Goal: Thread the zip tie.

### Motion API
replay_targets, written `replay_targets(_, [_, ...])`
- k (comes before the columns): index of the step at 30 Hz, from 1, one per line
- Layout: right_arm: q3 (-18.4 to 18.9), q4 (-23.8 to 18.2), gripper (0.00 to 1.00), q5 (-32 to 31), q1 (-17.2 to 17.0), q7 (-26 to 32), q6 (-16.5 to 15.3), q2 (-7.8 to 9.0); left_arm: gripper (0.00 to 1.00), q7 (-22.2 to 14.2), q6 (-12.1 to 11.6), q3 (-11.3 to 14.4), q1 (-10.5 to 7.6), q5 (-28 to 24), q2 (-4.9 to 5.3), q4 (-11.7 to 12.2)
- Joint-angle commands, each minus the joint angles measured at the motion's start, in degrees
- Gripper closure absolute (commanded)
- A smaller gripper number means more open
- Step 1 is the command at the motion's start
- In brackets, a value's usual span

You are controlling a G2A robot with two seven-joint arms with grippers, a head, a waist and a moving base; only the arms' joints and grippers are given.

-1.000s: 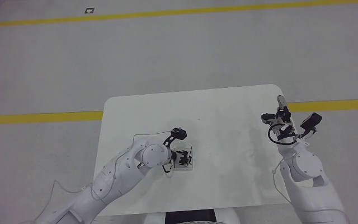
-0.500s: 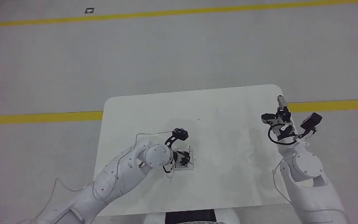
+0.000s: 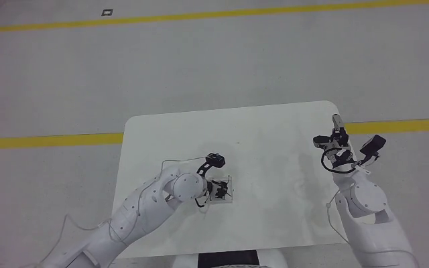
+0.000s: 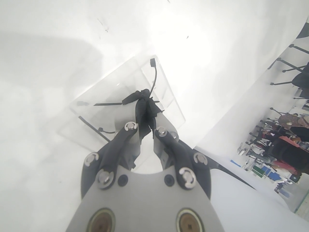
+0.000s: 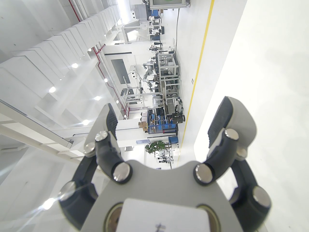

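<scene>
The table (image 3: 281,134) carries a clear tray (image 4: 108,85) near its front edge, which probably keeps the ties together for pickup. The right gripper (image 5: 167,105) is at the table's right edge, jaws wide apart and empty, apparently parked. The left gripper (image 4: 146,98) reaches into the tray, jaws together, pinching the strap of a black zip tie (image 4: 155,76).

White rounded arms (image 3: 134,214) — grey-plated right end effector (image 5: 166,105) with black pads (image 5: 112,121), silver screws (image 5: 120,170).
</scene>
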Motion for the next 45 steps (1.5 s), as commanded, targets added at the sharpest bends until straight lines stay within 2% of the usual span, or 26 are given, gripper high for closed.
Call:
replay_targets(1, [0.0,0.0,0.0,0.0,0.0,0.0,0.0,0.0,1.0,-0.15,0.07,-0.56,0.58,0.22,0.38,-0.91])
replay_targets(6, [0.0,0.0,0.0,0.0,0.0,0.0,0.0,0.0,1.0,-0.61,0.38,-2.62,2.57,0.95,1.64,-4.04])
replay_targets(10, [0.0,0.0,0.0,0.0,0.0,0.0,0.0,0.0,1.0,-0.73,-0.34,-5.21,4.8,0.15,2.87,-6.91])
replay_targets(19, [0.0,0.0,0.0,0.0,0.0,0.0,0.0,0.0,1.0,-0.19,-2.84,-9.22,8.08,-2.13,4.61,-10.32])
replay_targets(27, [0.0,0.0,0.0,0.0,0.0,0.0,0.0,0.0,1.0,-3.11,-8.88,-15.51,12.06,-8.52,6.88,-13.97])
replay_targets(30, [0.0,0.0,0.0,0.0,0.0,0.0,0.0,0.0,1.0,-4.15,-11.25,-17.0,12.56,-10.62,7.39,-14.55])
replay_targets(43, [0.0,0.0,0.0,0.0,0.0,0.0,0.0,0.0,1.0,-3.91,-11.25,-16.98,12.62,-10.66,7.39,-14.49])
replay_targets(45, [0.0,0.0,0.0,0.0,0.0,0.0,0.0,0.0,1.0,-3.84,-12.24,-17.41,12.95,-11.56,7.59,-13.94])
